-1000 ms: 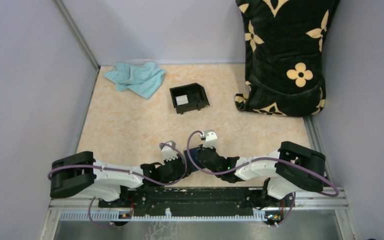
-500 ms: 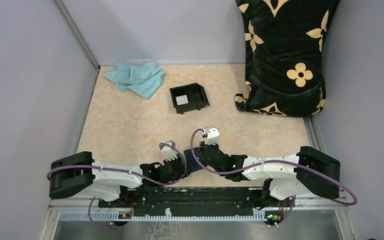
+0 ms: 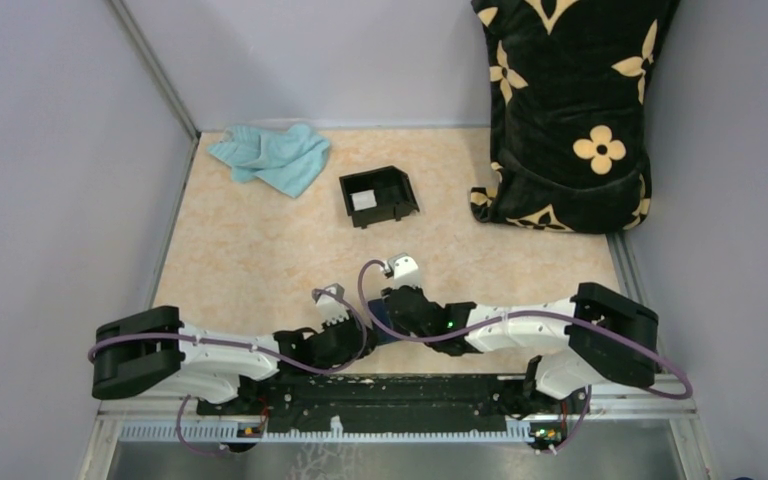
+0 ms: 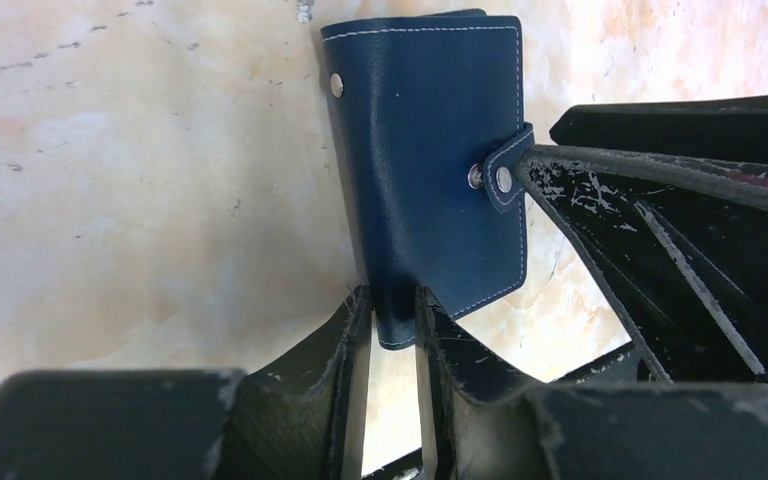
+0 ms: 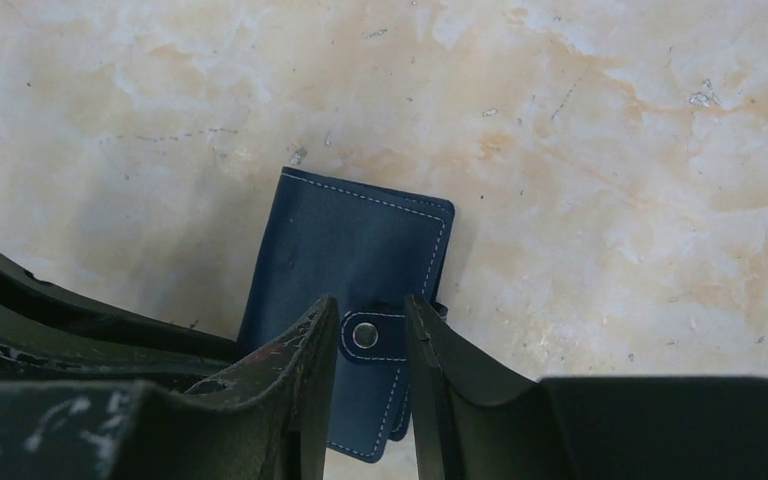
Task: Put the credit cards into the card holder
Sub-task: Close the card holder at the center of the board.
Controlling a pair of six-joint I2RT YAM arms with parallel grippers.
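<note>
Claws meet at the near edge of the surface (image 5: 610,150), one on each side of the card holder (image 4: 430,130), which lies folded there between the two arms. The left claw (image 4: 392,300) is narrowed to a slim gap around the holder's lower corner and seems to pinch it. The right claw (image 5: 370,310) stands partly open astride the snap tab (image 5: 365,335), its fingers close on either side and apparently not squeezing. The snap looks already popped. Further out, well apart from the arms, sits an open black box (image 3: 405,195) with a pale card (image 3: 363,200) lying inside, likely one of those to be stowed; no orange card shows in any view. Beyond it, a teal cloth (image 3: 275,157) is crumpled at the far left and a black flowered cushion (image 3: 570,110) leans in the far right corner. By my reckoning the job has barely begun: no card is in the holder, which must first be opened, then each card fetched and slid in.
</note>
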